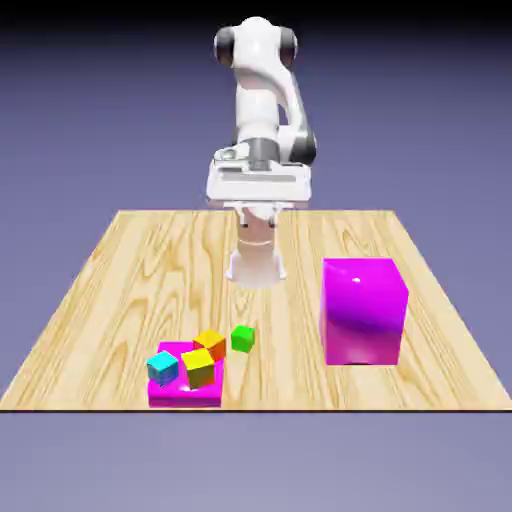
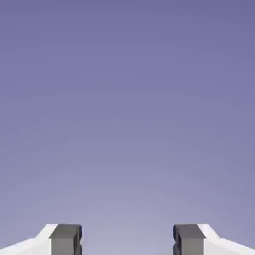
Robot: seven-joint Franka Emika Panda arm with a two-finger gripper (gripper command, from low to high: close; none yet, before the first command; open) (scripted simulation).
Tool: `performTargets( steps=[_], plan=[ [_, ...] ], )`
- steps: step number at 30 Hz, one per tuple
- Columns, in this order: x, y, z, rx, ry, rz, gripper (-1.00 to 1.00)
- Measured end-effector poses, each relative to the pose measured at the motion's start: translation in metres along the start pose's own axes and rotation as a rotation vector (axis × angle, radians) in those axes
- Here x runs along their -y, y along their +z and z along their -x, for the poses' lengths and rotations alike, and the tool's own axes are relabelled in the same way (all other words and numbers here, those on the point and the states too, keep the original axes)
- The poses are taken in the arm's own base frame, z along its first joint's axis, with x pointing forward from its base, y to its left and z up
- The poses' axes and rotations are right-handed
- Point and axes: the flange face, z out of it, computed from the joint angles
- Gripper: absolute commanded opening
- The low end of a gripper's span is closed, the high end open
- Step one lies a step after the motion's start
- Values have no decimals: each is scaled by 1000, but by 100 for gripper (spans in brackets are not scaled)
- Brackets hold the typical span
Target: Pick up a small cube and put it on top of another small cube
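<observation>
Green cube [image 1: 243, 339] sits loose on the surface, pickup still to be made

The task looks to be at its first step, the approach. The small green cube lies in the lower middle of the exterior view, on the wooden surface [image 1: 290, 385], just beside the flat magenta slab [image 1: 185, 398] that carries the cyan cube [image 1: 162, 368], the yellow cube [image 1: 198, 368] and the orange cube [image 1: 209, 346]. The big magenta block [image 1: 362, 312] stands well apart, to the exterior view's right.

The gripper [image 2: 127, 240] is wide open, its grey fingertips well apart at the bottom edge of the hand view, with nothing between them and nothing touched. Only backdrop shows beyond, so the hand probably needs to tip downward, travel toward the green cube and straddle it. Its neighbours on the slab could be nudged if the descent strays.
</observation>
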Motion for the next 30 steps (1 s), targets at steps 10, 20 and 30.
performTargets(
  steps=[10,20,30],
  plan=[
    [-22,52,10,225,-321,62,0],
    [-47,99,29,465,-646,50,0],
    [-75,140,53,701,-960,-39,0]
  ],
)
